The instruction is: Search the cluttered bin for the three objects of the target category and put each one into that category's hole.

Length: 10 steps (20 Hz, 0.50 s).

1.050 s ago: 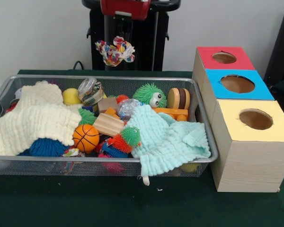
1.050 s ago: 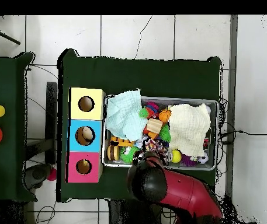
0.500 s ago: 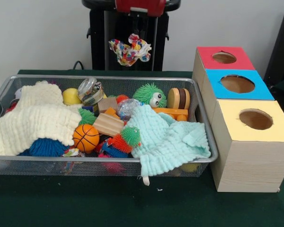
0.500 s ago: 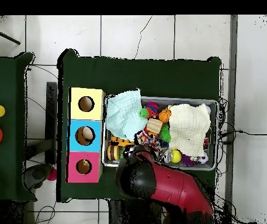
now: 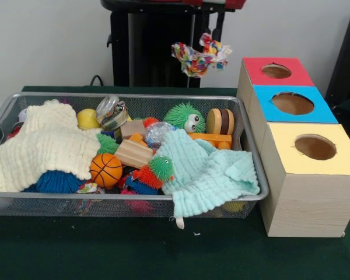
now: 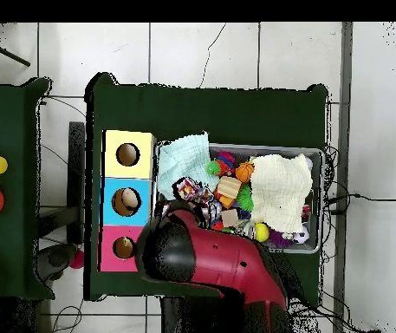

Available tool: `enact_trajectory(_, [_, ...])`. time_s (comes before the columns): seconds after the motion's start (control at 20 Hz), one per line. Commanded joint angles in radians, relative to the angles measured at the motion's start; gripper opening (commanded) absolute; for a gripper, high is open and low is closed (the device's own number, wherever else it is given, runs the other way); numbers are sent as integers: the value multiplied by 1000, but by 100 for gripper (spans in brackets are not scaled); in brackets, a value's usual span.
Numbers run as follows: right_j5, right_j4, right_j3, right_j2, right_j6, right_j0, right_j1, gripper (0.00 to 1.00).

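Multicoloured rope toy (image 5: 200, 53) is seen hanging high above the bin's (image 5: 245, 153) far rim, near the red-topped box (image 5: 276, 72). Fingers are closed on it.

The bin (image 5: 248, 153) was fine wire mesh, metal and dull. The cream cloth (image 5: 44, 149) and mint cloth (image 5: 207, 169) looked soft and ribbed. The boxes (image 5: 306, 201) showed pale wood grain under matt coloured tops. The desk (image 5: 105, 251) was matt green cloth.
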Motion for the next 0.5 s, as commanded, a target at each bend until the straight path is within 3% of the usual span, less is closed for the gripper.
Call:
enact_trajectory(0.05, [165, 53, -135, -20, 277, 60, 48, 0])
enact_trajectory(0.5, [105, 123, -202, -36, 307, 118, 133, 0])
